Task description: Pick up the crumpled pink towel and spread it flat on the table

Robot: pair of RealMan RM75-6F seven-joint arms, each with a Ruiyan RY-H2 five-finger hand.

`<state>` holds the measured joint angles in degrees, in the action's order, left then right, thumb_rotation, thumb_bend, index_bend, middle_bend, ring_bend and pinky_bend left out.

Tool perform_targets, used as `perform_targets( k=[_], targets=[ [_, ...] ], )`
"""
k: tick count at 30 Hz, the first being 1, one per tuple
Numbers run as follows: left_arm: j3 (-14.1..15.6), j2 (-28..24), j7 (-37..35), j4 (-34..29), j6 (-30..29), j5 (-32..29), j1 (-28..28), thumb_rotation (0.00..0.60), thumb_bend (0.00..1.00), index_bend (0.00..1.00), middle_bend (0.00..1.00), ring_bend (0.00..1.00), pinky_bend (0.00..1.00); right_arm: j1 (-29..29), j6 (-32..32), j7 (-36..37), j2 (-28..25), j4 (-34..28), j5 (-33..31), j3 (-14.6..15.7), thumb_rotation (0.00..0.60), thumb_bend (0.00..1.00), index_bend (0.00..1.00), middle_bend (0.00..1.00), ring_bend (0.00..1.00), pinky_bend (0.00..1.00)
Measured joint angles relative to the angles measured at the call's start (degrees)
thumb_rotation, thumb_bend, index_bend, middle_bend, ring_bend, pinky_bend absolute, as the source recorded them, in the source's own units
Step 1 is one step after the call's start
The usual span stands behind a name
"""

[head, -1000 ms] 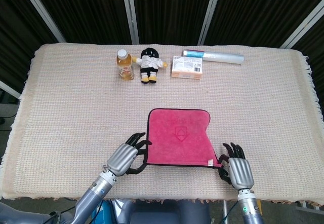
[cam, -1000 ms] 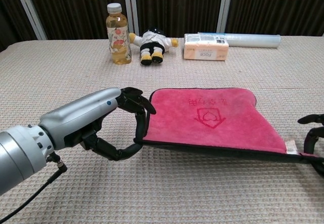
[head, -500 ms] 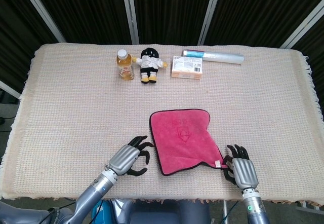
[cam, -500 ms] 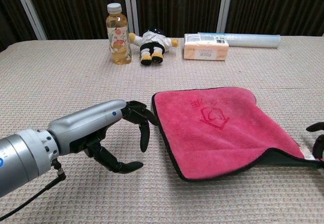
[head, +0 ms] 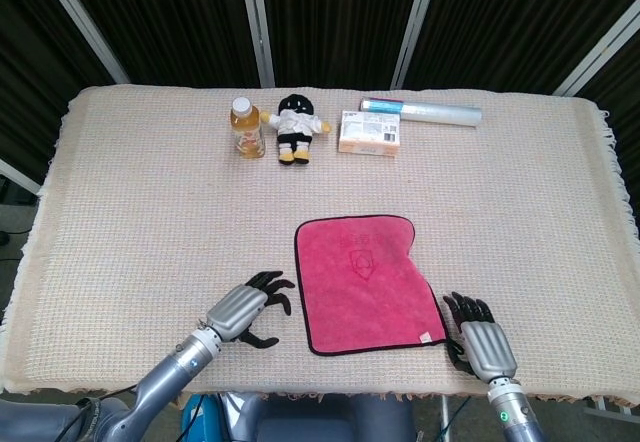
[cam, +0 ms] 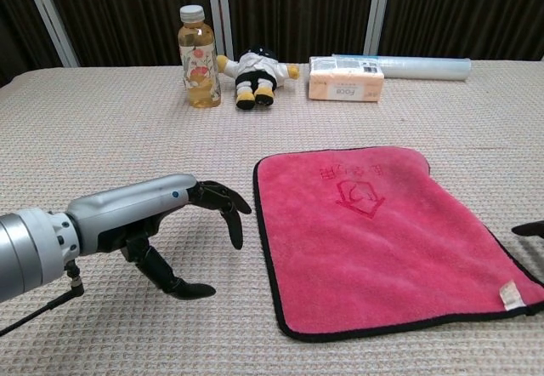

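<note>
The pink towel (head: 366, 282) (cam: 384, 233) lies spread flat on the table near its front edge, dark-trimmed, with a small white tag at its near right corner. My left hand (head: 243, 309) (cam: 161, 223) hovers just left of the towel, fingers apart, holding nothing and clear of the cloth. My right hand (head: 478, 335) sits just right of the towel's near right corner, fingers spread and empty. In the chest view only a dark fingertip of the right hand (cam: 531, 229) shows at the right edge.
Along the far side of the table stand a tea bottle (head: 245, 127), a small plush doll (head: 294, 128), a cardboard box (head: 370, 132) and a clear roll (head: 421, 112). The woven table cover (head: 140, 222) ends in a fringe close to both hands.
Both hands let go of the towel's near corners and moved slightly apart. The towel dropped from being stretched and lifted to lying flat.
</note>
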<state>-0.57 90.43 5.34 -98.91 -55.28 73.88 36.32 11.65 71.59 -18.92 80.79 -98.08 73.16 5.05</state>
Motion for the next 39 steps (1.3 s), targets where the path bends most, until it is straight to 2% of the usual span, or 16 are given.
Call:
perform_targets(
  k=[11, 13, 18, 21, 28, 35, 39],
  targets=[
    [-0.55, -5.08, -0.35, -1.35, -5.68, 4.15, -2.36, 0.600, 0.24, 0.24, 0.09, 0.00, 0.00, -2.44, 8.30, 1.06, -5.71, 1.45, 5.56, -1.74, 0.600, 0.44, 0.00, 0.00, 0.00, 0.00],
    [-0.03, -5.65, 0.90, -1.25, -7.20, 5.39, -3.08, 0.600, 0.28, 0.23, 0.09, 0.00, 0.00, -2.82, 9.01, 1.68, -6.83, 1.60, 5.71, -2.19, 0.600, 0.44, 0.00, 0.00, 0.00, 0.00],
    [2.08, -6.12, 5.72, 0.64, -9.94, 8.85, -4.76, 0.600, 0.49, 0.22, 0.09, 0.00, 0.00, -3.00, 8.60, 3.11, -9.88, 0.83, 5.05, -3.33, 0.600, 0.44, 0.00, 0.00, 0.00, 0.00],
    [2.81, -5.85, 6.96, 1.05, -8.92, 8.92, -4.79, 0.600, 0.55, 0.21, 0.09, 0.00, 0.00, -2.88, 8.32, 4.10, -11.16, -0.26, 5.26, -3.85, 0.600, 0.44, 0.00, 0.00, 0.00, 0.00],
    [2.44, -3.05, 13.45, 2.10, -4.34, 6.67, -3.02, 0.600, 0.56, 0.19, 0.09, 0.00, 0.00, -2.90, 7.76, 6.88, -13.09, -1.30, 5.94, -4.51, 0.600, 0.44, 0.00, 0.00, 0.00, 0.00],
    [-1.92, 3.49, 19.55, 5.27, 1.00, 0.36, 1.15, 0.600, 0.56, 0.18, 0.09, 0.00, 0.00, -2.57, 5.92, 8.70, -14.11, -1.14, 4.54, -5.60, 0.600, 0.44, 0.00, 0.00, 0.00, 0.00],
    [-3.55, 5.54, 20.97, 5.66, 3.25, -2.24, 3.20, 0.600, 0.56, 0.18, 0.09, 0.00, 0.00, -2.54, 5.61, 9.45, -14.45, -0.88, 4.11, -6.18, 0.600, 0.44, 0.00, 0.00, 0.00, 0.00]
  ],
)
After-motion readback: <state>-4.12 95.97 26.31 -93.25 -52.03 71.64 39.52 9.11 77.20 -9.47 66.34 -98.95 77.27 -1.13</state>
